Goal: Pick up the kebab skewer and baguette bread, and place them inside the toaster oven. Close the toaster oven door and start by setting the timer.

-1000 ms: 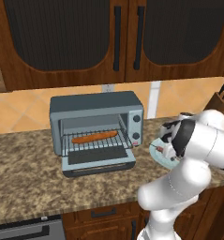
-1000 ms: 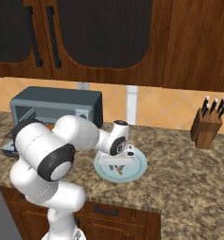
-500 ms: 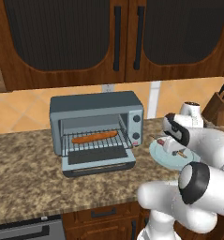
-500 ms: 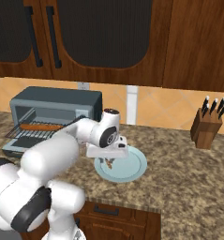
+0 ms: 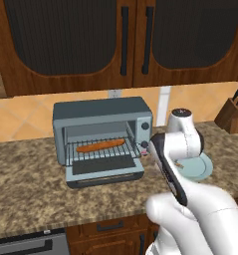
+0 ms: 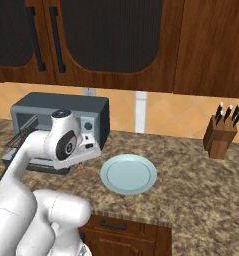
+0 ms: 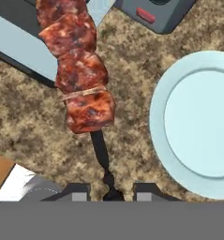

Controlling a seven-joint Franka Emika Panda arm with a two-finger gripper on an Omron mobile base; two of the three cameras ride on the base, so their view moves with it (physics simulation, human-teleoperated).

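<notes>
Now we see the jaws [image 7: 111,191] closed on the skewer's [image 7: 78,65] dark stick end, the meat chunks reaching out over the speckled desk [image 7: 33,131] toward the oven [image 5: 103,137]. Oven door [image 5: 104,168] lies open, flat on the desk. Baguette [image 5: 100,145] rests on the wire rack inside. Pale blue plate [image 6: 128,173] sits just right of the oven. Knife block [image 6: 221,136] stands well apart, far right.

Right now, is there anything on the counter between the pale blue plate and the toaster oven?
In the hand view, bare speckled counter separates plate from toaster oven; above it the gripper holds the meat skewer.
</notes>
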